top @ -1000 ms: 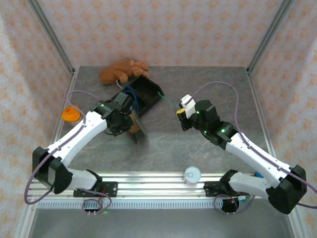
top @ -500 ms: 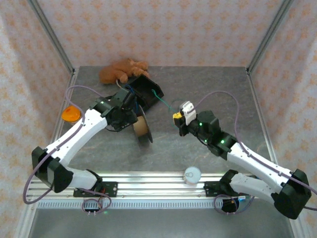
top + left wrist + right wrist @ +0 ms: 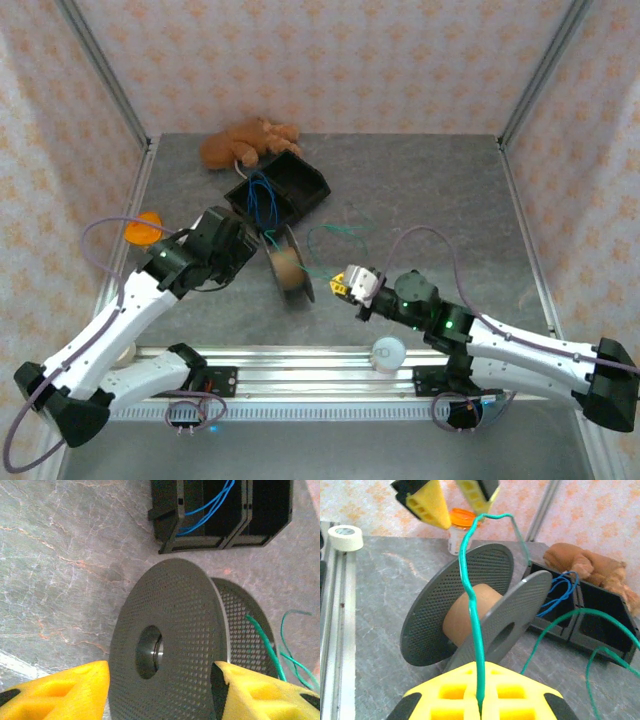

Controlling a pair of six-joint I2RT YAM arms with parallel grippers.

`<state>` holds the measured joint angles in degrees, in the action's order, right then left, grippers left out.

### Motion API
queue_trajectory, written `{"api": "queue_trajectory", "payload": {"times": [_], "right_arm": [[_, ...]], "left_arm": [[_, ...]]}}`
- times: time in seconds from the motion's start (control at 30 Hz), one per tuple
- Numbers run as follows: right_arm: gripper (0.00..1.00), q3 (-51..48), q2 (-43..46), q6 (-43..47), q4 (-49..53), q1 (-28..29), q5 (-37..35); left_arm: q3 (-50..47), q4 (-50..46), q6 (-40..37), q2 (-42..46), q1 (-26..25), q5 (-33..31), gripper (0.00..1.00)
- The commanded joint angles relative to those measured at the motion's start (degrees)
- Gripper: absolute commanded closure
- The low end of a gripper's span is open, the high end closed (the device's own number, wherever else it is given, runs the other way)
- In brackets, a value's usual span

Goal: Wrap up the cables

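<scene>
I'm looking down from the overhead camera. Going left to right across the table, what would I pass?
In order: orange-lidded jar → left gripper → grey spool → right gripper, pinching the green wire → white tape roll.

This is a robotics lab test cell, not a lived-in room. A grey stone-look table (image 3: 430, 180) is boxed in on its left, far and right sides by walls (image 3: 330, 60) of pale peach-patterned sheet, framed by bare aluminium posts (image 3: 100, 70) at the far corners. Along the near edge runs a slotted aluminium rail (image 3: 300, 365) carrying the bases of two white-and-black robot arms (image 3: 110, 330) and a roll of white tape (image 3: 388, 352). The table holds an unrelated mix of props: a brown plush toy (image 3: 250, 142), a black two-compartment bin (image 3: 300, 182), an orange-lidded bottle (image 3: 145, 228), a grey spool (image 3: 290, 265), a green cable (image 3: 345, 230) and a blue cable (image 3: 262, 195).
</scene>
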<state>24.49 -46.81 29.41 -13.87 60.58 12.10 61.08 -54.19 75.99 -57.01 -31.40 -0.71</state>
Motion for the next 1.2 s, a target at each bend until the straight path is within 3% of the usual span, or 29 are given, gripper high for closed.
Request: {"api": "queue_trajectory", "payload": {"times": [0.0, 0.2, 0.4, 0.6, 0.93, 1.17], "right_arm": [[1.0, 1.49, -3.03, 5.54, 4.07, 1.58, -1.75], [1.0, -0.52, -5.87, 2.93, 3.18, 2.13, -5.76], [1.0, -0.93, -5.74, 2.68, 3.38, 2.13, -6.78], [1.0, -0.06, -7.82, 3.66, 3.44, 2.17, -7.11], [1.0, 1.02, -7.53, 2.78, -0.42, 2.12, -6.8], [1.0, 1.83, -10.75, 1.75, -4.25, 2.41, -10.25]], "left_arm": [[-0.42, 3.84, 6.7, 1.19, -2.35, -6.12, 0.41], [1.89, 3.04, 10.05, -1.71, -8.8, -10.79, 0.38], [3.46, 3.67, 12.1, -7.11, -12.46, -11.52, 0.39], [6.17, -0.89, 16.38, -12.84, -15.9, -12.28, 0.49], [5.4, 0.47, 16.03, -14.84, -16.17, -16.0, 0.55], [7.87, 4.99, 8.16, -20.45, -13.76, -15.02, 0.59]]}}
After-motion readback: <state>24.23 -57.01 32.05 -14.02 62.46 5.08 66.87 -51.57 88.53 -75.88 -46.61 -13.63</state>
